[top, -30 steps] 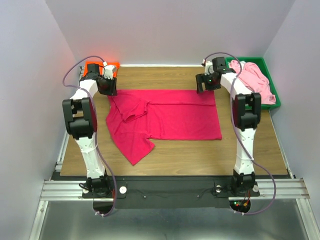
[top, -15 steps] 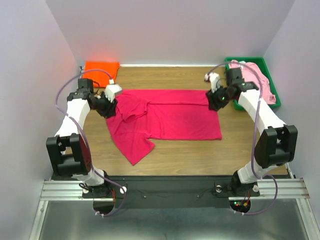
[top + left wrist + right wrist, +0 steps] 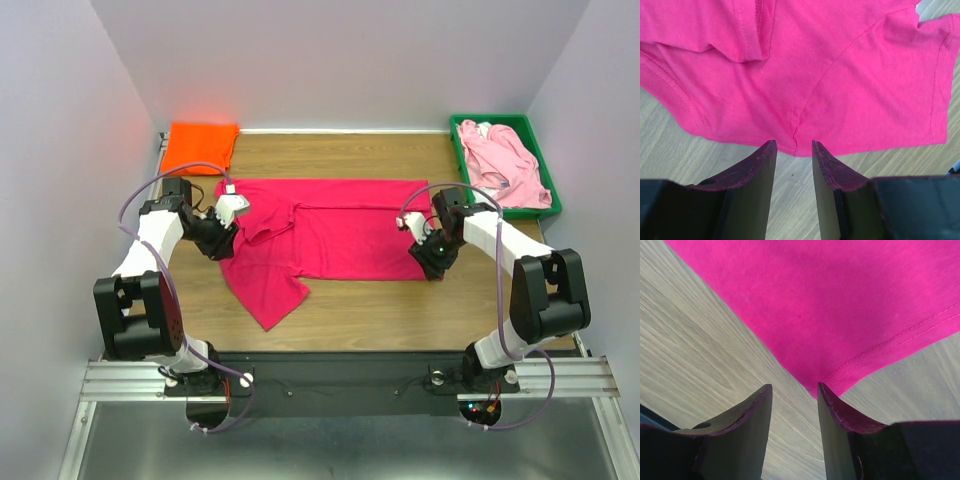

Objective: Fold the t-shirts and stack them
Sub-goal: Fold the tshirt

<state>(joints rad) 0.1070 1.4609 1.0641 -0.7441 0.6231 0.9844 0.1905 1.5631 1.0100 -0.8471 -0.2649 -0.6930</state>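
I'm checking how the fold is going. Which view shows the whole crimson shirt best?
Top external: the crimson shirt lies partly folded, nearly all of its outline visible. The left wrist view shows only a sleeve and part of the body; the right wrist view only a hem corner.

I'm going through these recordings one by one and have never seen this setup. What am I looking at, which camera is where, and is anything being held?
Two robot arms, the left arm and the right arm, are bolted at the near edge of a wooden table. The wide picture looks down from above and behind them. Each close-up comes from a camera on one wrist. A crimson-magenta cloth t-shirt lies partly folded on the table. A bright orange t-shirt lies folded at the far left corner. A crumpled pale pink t-shirt sits in a green plastic tray at far right. The left fingers and right fingers stand open at the crimson shirt's edges; nothing is held.
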